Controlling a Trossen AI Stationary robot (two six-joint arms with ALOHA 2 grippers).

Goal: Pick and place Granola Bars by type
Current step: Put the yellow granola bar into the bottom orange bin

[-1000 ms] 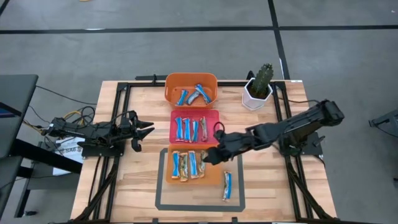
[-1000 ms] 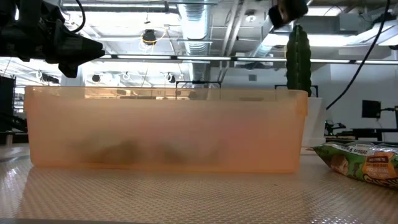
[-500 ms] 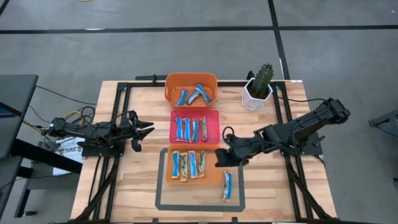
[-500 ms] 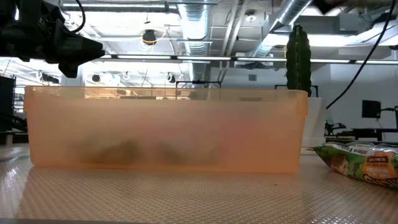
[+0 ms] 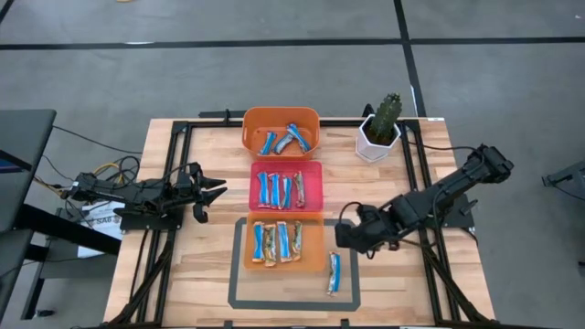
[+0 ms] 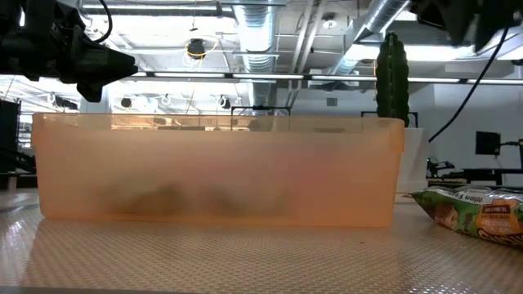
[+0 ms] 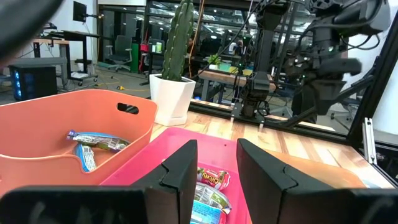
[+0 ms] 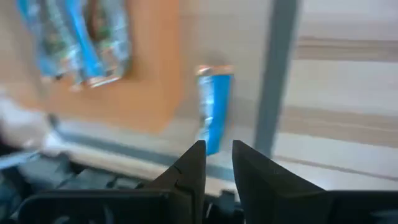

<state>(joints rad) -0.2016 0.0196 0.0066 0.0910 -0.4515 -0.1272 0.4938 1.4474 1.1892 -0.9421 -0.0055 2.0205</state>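
On the bench [image 5: 201, 265], a single blue-and-white granola bar [image 5: 334, 273] lies on bare wood just right of the near orange tray [image 5: 315, 259], clear of its rim. The right tool [image 5: 343, 236] hovers above the open strip beside that tray, fingers [image 8: 193, 168] set narrow, holding nothing. The left tool [image 5: 216, 190] waits at the left edge, fingers narrow and empty. Other bars fill the pink-red tray [image 5: 315, 192] and far orange tray [image 5: 256, 123]; a potted cactus [image 5: 381, 126] occupies the far right corner.

Grey floor [image 5: 228, 82] with dark lines; ceiling ducts [image 6: 261, 24] and lights overhead.
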